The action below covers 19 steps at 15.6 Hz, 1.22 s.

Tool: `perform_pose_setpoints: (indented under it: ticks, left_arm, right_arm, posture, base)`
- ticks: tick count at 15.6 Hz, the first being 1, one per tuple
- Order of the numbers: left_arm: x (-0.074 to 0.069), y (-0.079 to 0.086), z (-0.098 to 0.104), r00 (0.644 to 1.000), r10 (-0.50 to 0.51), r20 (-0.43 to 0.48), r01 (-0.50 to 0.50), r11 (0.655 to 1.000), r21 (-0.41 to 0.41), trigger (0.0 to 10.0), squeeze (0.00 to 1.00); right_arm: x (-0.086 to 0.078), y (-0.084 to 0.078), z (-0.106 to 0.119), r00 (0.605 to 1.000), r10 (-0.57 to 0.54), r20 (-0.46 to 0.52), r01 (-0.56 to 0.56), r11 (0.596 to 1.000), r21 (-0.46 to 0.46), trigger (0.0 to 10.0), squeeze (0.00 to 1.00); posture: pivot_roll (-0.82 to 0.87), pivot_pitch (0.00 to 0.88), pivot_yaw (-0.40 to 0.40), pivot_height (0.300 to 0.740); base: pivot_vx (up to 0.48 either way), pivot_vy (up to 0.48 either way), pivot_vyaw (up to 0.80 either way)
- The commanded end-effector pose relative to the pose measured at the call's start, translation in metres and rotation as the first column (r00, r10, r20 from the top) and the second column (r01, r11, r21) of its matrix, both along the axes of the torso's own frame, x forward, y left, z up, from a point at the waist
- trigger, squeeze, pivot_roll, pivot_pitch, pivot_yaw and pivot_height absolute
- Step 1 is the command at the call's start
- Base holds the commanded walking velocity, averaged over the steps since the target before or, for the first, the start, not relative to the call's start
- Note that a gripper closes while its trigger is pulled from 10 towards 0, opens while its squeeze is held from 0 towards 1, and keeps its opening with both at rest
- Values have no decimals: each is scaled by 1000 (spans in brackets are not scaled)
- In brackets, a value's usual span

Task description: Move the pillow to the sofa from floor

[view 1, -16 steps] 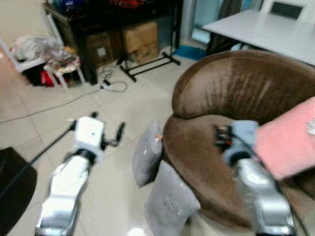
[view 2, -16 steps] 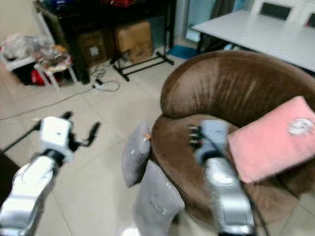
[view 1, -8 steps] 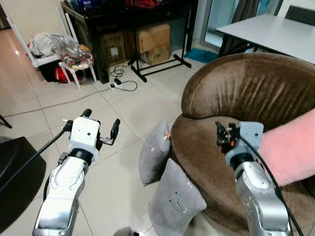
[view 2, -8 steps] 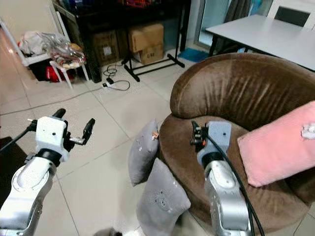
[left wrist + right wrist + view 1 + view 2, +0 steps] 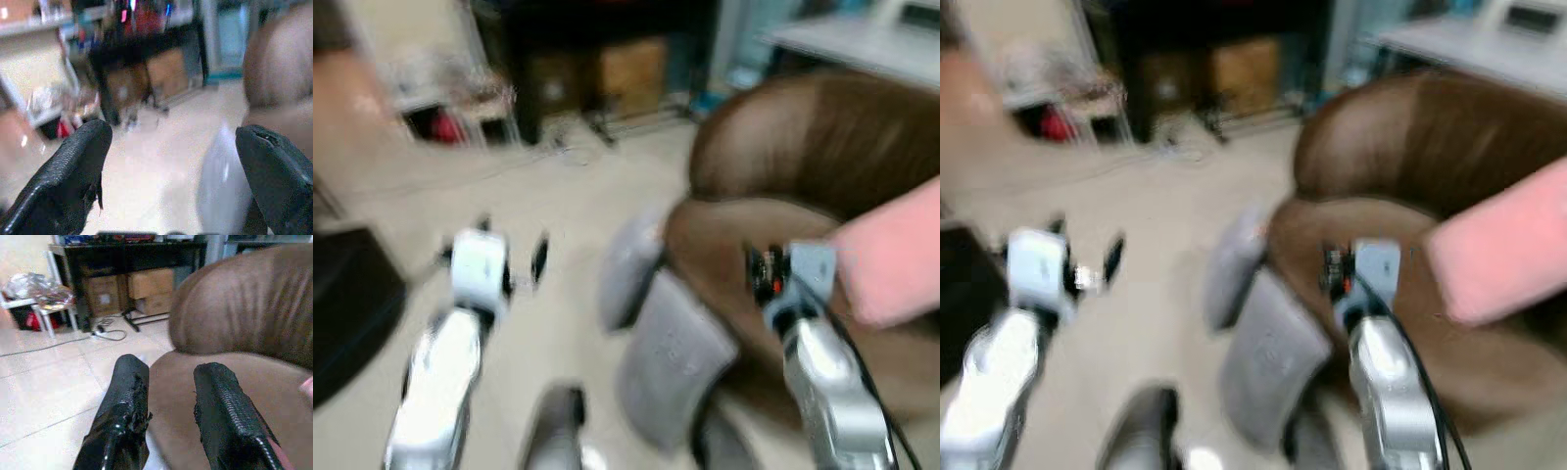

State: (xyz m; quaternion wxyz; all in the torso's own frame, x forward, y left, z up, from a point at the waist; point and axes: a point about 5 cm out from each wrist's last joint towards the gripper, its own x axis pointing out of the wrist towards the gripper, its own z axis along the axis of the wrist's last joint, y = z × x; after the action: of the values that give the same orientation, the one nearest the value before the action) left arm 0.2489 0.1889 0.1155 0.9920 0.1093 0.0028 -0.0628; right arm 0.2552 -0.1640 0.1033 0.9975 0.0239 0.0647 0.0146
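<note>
Steady first; lower the spread left pincer (image 5: 512,266) onto the near grey pillow (image 5: 670,357). Right pincer (image 5: 168,382), slightly parted, holds nothing.

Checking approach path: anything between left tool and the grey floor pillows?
Bare tiled floor between the left tool and the grey pillows by the sofa, per the blurred right eye view.
</note>
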Motion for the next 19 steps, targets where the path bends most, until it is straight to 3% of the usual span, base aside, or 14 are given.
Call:
perform_pose_setpoints:
  ticks: [1, 6, 10, 12, 19]
  left_arm:
    - [5, 1, 10, 999, -2, 39, 2, 1000, 4, 10000, 0]
    - [5, 3, 9, 999, -10, 46, 11, 1000, -11, 10000, 0]
    - [5, 3, 10, 999, -10, 47, 11, 1000, -13, 10000, 0]
    - [5, 5, 10, 999, -8, 49, 8, 1000, -11, 10000, 0]
    - [7, 6, 10, 999, -17, 50, 18, 1000, -8, 10000, 0]
  right_arm:
    - [1, 4, 1, 1000, 15, 3, -15, 1000, 13, 10000, 0]
    - [4, 4, 0, 1000, 14, -15, -14, 1000, -21, 10000, 0]
    - [6, 8, 1, 999, 52, -16, -53, 998, -46, 10000, 0]
    - [6, 6, 0, 1000, 21, -22, -21, 1000, -7, 10000, 0]
    - [7, 2, 0, 1000, -2, -25, 2, 1000, -10, 10000, 0]
  posture:
    - [-56, 0, 15, 563]
    - [-56, 0, 15, 563]
    - [-54, 0, 12, 563]
    - [-55, 0, 12, 563]
    - [-56, 0, 14, 563]
  base:
    - [0, 0, 0]
    - [0, 0, 0]
    - [268, 0, 372]
    - [287, 0, 0]
    - [286, 0, 0]
